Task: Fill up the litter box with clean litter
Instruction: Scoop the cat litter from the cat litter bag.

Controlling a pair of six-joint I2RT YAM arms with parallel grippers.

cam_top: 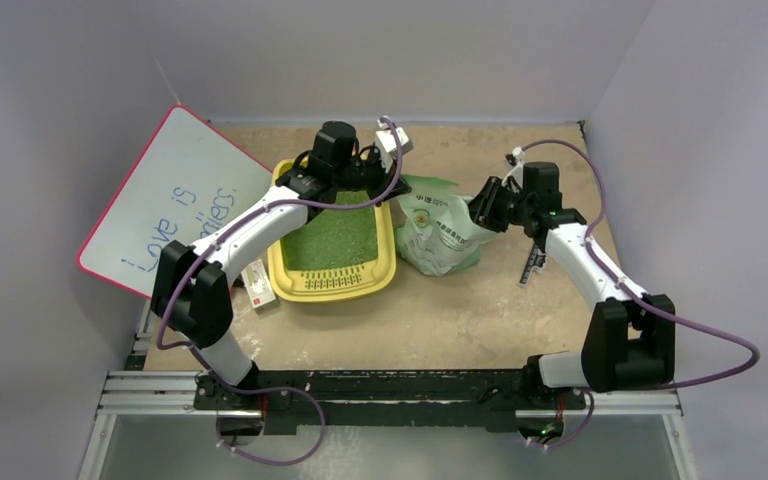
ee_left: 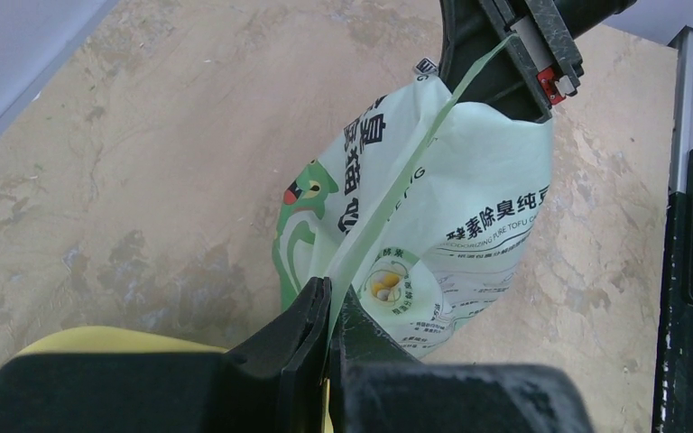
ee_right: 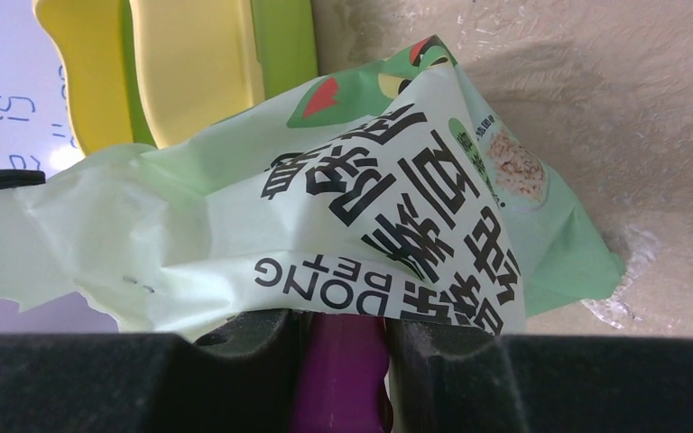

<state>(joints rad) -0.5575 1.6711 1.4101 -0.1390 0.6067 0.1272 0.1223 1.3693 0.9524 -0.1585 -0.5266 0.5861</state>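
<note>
Yellow rectangular plastic litter box (cam_top: 278, 262) sits left of centre, its floor covered with fine green litter granules (cam_top: 335, 238). A pale green crinkled printed bag (cam_top: 440, 235) stands just right of it. Left gripper (ee_left: 329, 290) is closed, pinching the bag's thin top edge. Right gripper (ee_right: 343, 317) clamps a purple plastic scoop (ee_right: 341, 379) that reaches into the bag's open mouth. Step in hand, as judged: holding the bag mouth open. The next move calls for slipping the scoop inside.

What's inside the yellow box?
Green litter covers the floor of the yellow litter box. Its far end is hidden under the left arm, so what lies there cannot be seen.
</note>
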